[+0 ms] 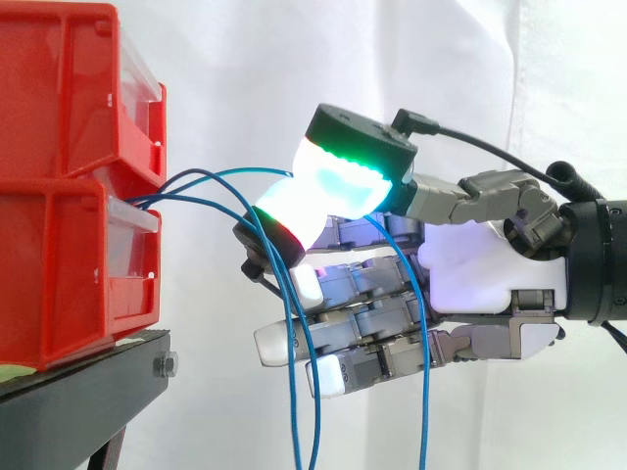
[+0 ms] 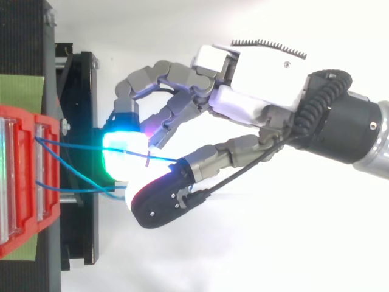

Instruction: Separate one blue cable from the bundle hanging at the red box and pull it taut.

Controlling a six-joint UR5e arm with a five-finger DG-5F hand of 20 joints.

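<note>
Two stacked red boxes (image 1: 59, 108) (image 2: 18, 182) stand at the left on a black stand (image 1: 78, 392). Several thin blue cables come out between them. One blue cable (image 1: 230, 172) (image 2: 79, 146) runs in a gentle arc from the box to my hand (image 1: 480, 264) (image 2: 261, 79). It is pinched there between the thumb's glowing green-cyan pad (image 1: 343, 181) and a finger's cyan pad (image 1: 289, 215). The remaining blue cables (image 1: 299, 392) loop past the hand and hang down in front of the lower fingers, which are stretched out towards the box.
The black stand's edge (image 2: 79, 109) lies just below and left of the fingertips. A green mat (image 2: 21, 91) lies on the stand beside the boxes. A white curtain hangs behind everything.
</note>
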